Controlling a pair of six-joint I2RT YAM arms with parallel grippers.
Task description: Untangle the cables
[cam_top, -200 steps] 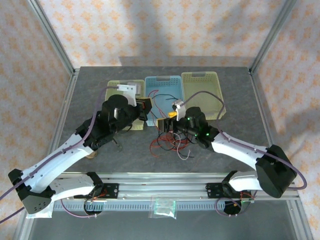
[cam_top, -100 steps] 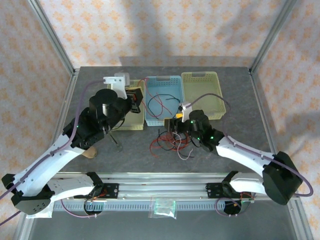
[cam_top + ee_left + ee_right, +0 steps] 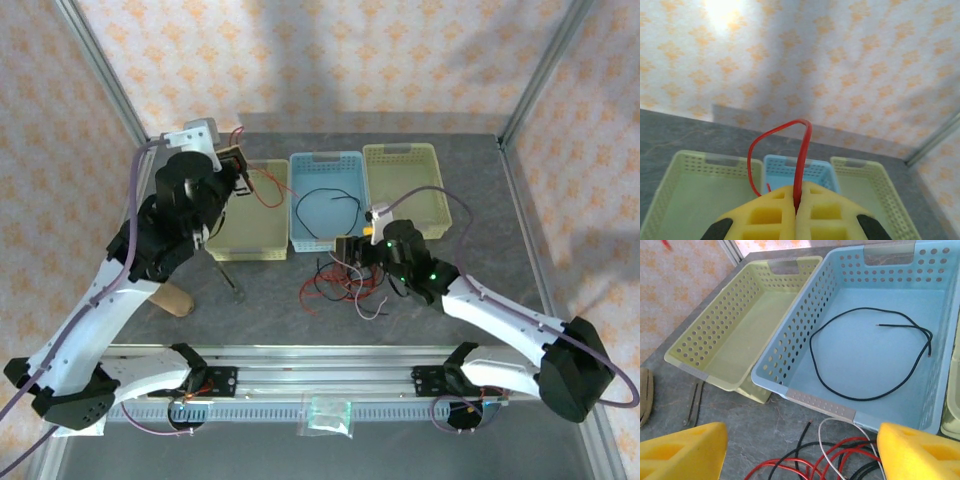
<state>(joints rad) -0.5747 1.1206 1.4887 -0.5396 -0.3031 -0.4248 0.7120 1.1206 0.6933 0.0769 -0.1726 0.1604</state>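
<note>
A cable (image 3: 810,347) lies in the middle basket (image 3: 820,402), tangle (image 3: 340,285) before it.

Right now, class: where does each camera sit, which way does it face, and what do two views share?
Top external: above and behind, looking down on the table; left arm and right arm show.
Left wrist: raised, facing the back wall; jaws shut on red cable.
Right wrist: low, facing the blue basket; jaws open.
Shared: both wrist views see that basket.
</note>
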